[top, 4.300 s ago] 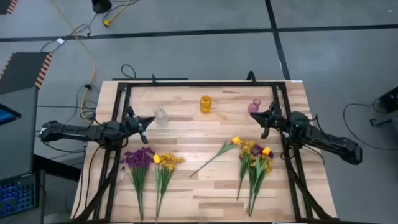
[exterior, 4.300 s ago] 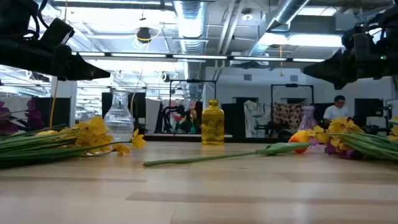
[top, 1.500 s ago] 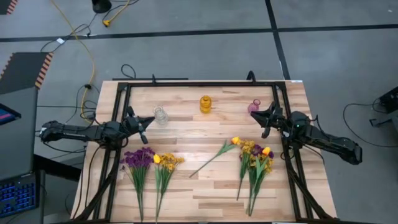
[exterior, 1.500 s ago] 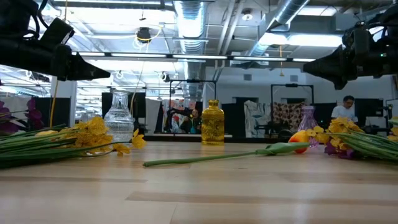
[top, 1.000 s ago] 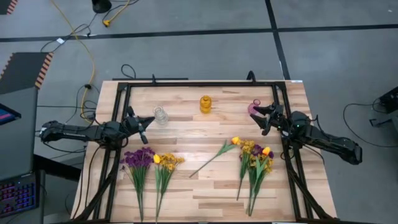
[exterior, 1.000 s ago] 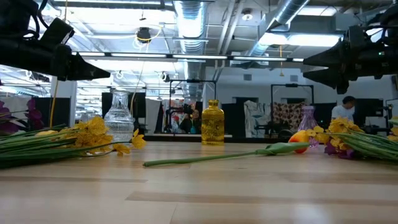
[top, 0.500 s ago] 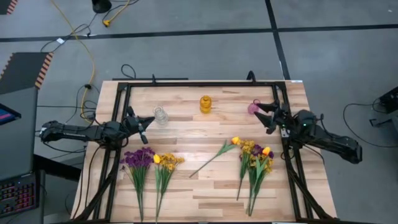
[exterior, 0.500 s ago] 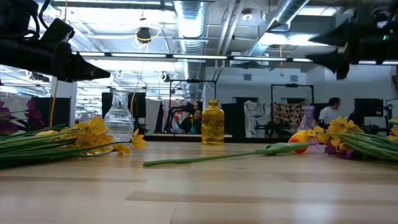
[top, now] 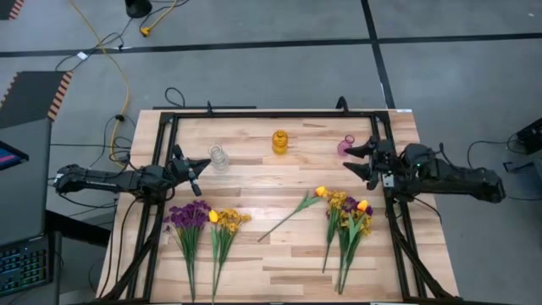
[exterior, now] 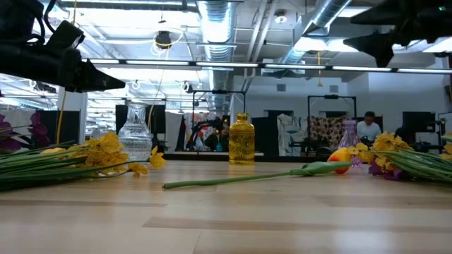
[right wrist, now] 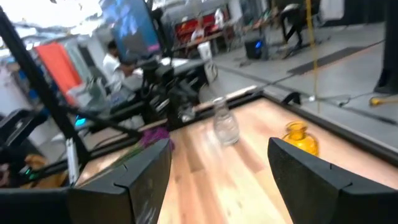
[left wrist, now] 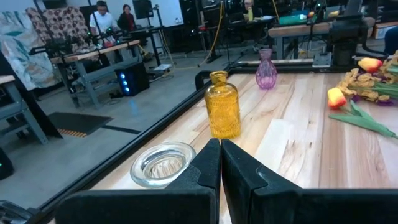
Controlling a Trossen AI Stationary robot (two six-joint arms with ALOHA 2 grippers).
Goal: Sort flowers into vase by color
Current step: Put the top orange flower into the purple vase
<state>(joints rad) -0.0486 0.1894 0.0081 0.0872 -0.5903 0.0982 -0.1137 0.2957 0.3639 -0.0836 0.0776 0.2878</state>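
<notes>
the right gripper [top: 354, 161] hangs wide open and empty above the tabletop [top: 279, 254], beside the purple vase [top: 346, 146]. the left gripper [top: 206, 163] is closed on nothing near the clear vase [top: 218, 158]. all flowers [top: 349, 222] lie flat on the tabletop.

Even overhead light, bright; right wrist view blurred.

High view: flat, diffuse light on table [top: 279, 254], shadows short & soft, no glare. Low view: ceiling strip lights [exterior: 212, 21] blown out white; arms dark silhouettes against them; near tabletop soft, out of focus; faint sheen on wood. Left wrist view sharp; yellow vase [left wrist: 224, 112] & clear vase [left wrist: 163, 164] catch highlights; room behind dimmer. Right wrist view smeared w/ motion blur throughout; bright window patches washed out; edges bowed slightly.
</notes>
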